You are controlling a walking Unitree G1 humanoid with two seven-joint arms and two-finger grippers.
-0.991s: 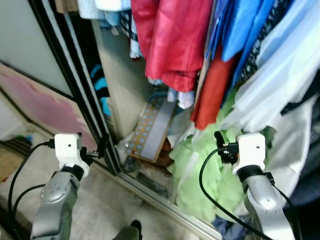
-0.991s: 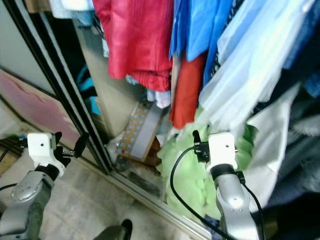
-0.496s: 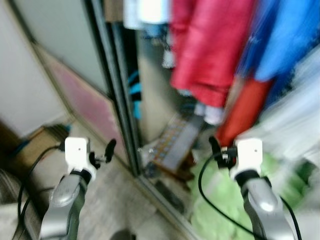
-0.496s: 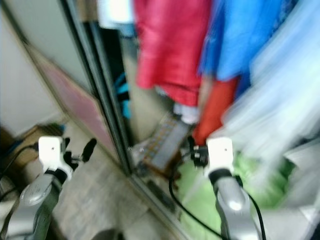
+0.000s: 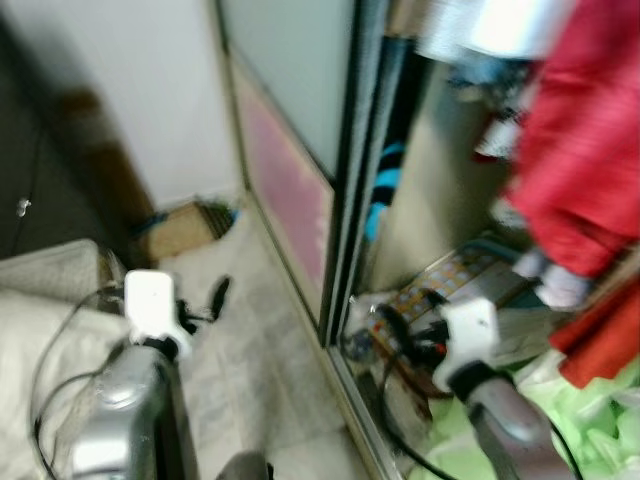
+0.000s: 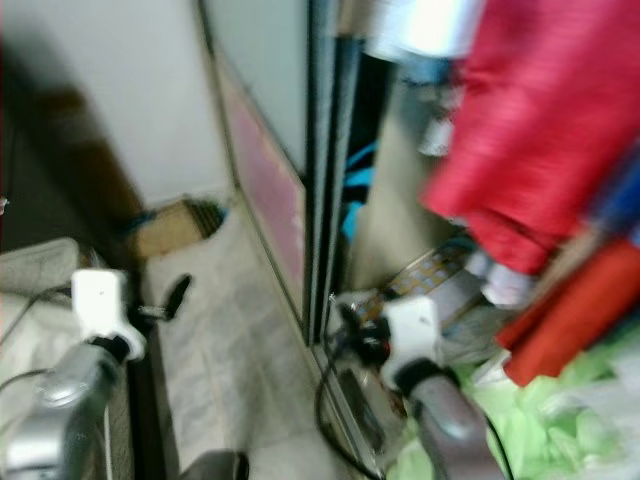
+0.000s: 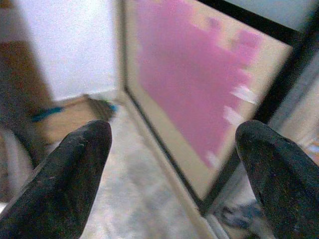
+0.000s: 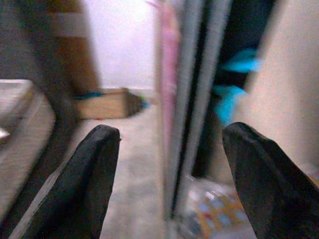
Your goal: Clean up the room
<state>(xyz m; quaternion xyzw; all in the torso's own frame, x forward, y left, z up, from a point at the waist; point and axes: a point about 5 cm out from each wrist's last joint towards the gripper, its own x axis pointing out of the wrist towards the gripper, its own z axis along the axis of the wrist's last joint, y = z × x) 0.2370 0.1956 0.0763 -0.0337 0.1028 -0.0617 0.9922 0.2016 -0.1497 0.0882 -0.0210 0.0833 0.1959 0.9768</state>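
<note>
Since a second ago the whole view has swung toward the robot's left, so the blue and pale garments have passed off the right edge and a white wall and more tiled floor [image 5: 265,330] have come in; that is the camera turning, not the things moving. Everything is smeared by motion blur, and fine detail is hard to make out.

Two red garments hang in the open wardrobe, cut off by the top and right edges. Below them, at the wardrobe's floor, lies one patterned flat board [image 5: 440,295], partly hidden behind the right gripper [image 5: 395,335]. A heap of green cloth [image 5: 600,430] sits in the wardrobe's lower right corner, cropped by the frame. One sliding door [image 5: 290,150] with a pink lower panel stands to the left of the opening.

The left gripper [image 7: 172,159] hangs over the floor with its two fingers spread wide, empty. In its wrist view the right gripper's fingers [image 8: 94,169] are likewise spread, holding nothing, by the door's edge. A pale cushion [image 5: 40,300] lies at the view's left edge, cut off.
</note>
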